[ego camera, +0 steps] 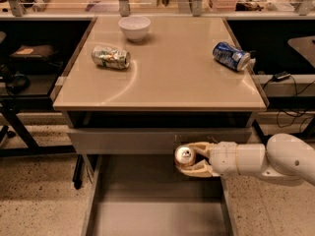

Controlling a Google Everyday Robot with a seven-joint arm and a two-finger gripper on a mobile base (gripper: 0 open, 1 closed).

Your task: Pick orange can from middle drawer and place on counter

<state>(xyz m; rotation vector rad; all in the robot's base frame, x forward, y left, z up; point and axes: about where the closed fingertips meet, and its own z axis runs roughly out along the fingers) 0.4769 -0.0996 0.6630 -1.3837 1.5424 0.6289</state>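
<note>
The orange can (185, 156) shows its shiny silver top and is held tipped over between the two fingers of my gripper (192, 159), which is shut on it. The gripper reaches in from the right, above the right rear part of the open middle drawer (147, 205), just below the counter's front edge. The beige counter (167, 77) lies above and behind the can.
On the counter lie a crushed green-white can (111, 57) at the left, a blue can (231, 56) at the right edge and a white bowl (134, 27) at the back. A grey front panel (123, 140) sits under the counter. Dark shelves flank both sides.
</note>
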